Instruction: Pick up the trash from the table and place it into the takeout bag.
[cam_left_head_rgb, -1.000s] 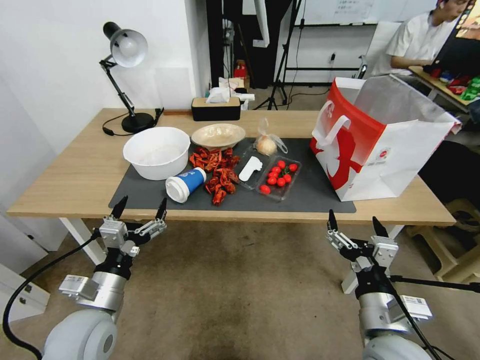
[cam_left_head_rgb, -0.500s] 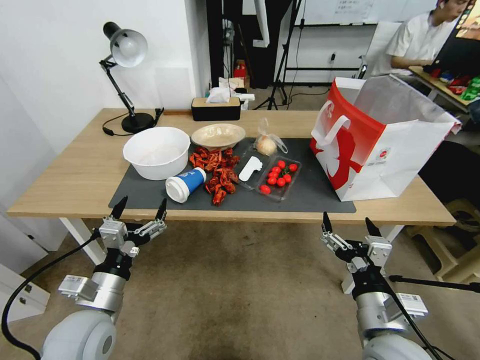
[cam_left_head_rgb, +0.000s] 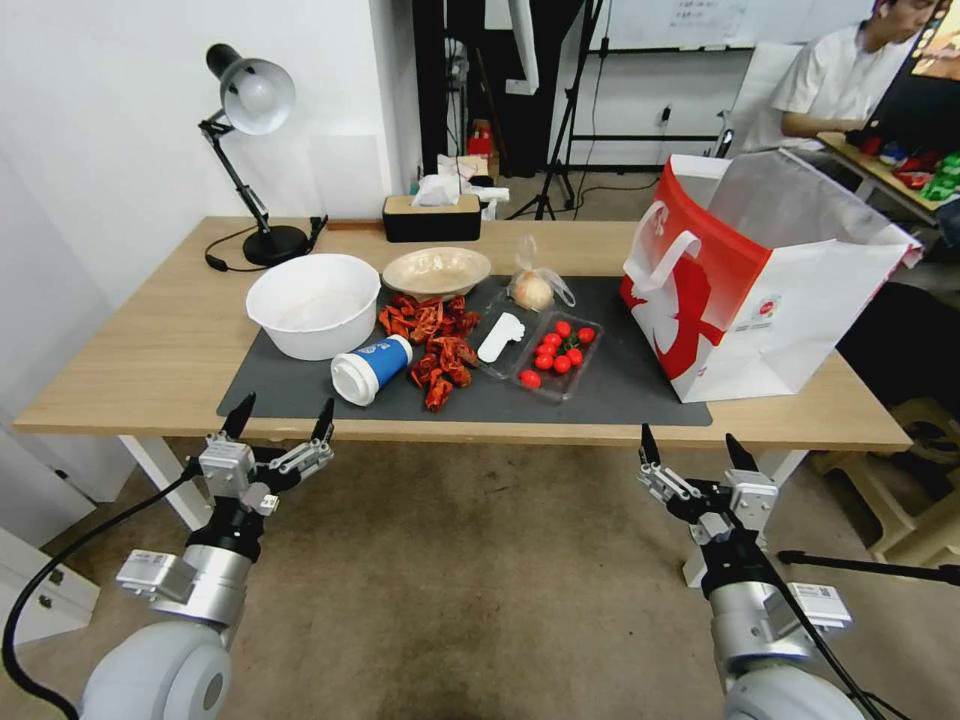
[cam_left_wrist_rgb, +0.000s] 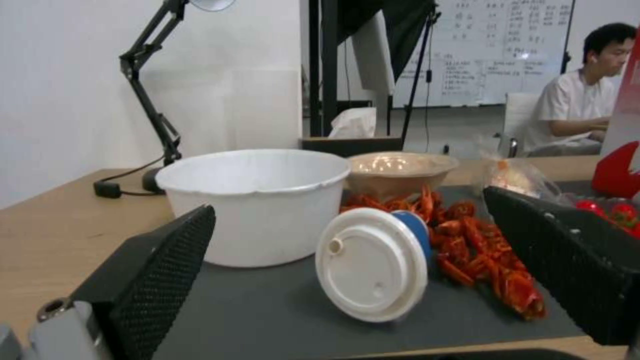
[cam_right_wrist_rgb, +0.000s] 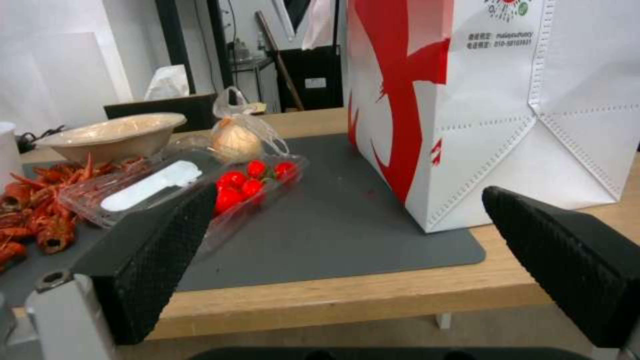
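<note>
Hovering in front of the counter's (cam_left_head_rgb: 150, 370) near edge, both grippers hang higher than its top with their fingers spread wide and nothing between them. The left gripper (cam_left_head_rgb: 280, 415) points toward the blue-and-white paper cup (cam_left_head_rgb: 371, 368), which lies on its side on the dark mat (cam_left_head_rgb: 620, 385), lid facing the robot. The right gripper (cam_left_head_rgb: 692, 446) hovers in front of the mat's near right corner and the takeout bag (cam_left_head_rgb: 760, 280).

On the mat, a white bowl (cam_left_head_rgb: 313, 303) stands to the left, with a beige bowl (cam_left_head_rgb: 436, 271) behind a heap of red crayfish shells (cam_left_head_rgb: 435, 345). A clear tray (cam_left_head_rgb: 535, 350) holds cherry tomatoes (cam_left_head_rgb: 558, 352) and a white utensil (cam_left_head_rgb: 501, 336). A knotted clear bag with a pale lump (cam_left_head_rgb: 535, 288) rests just behind the tray. The takeout bag stands upright and open at the mat's right end.
</note>
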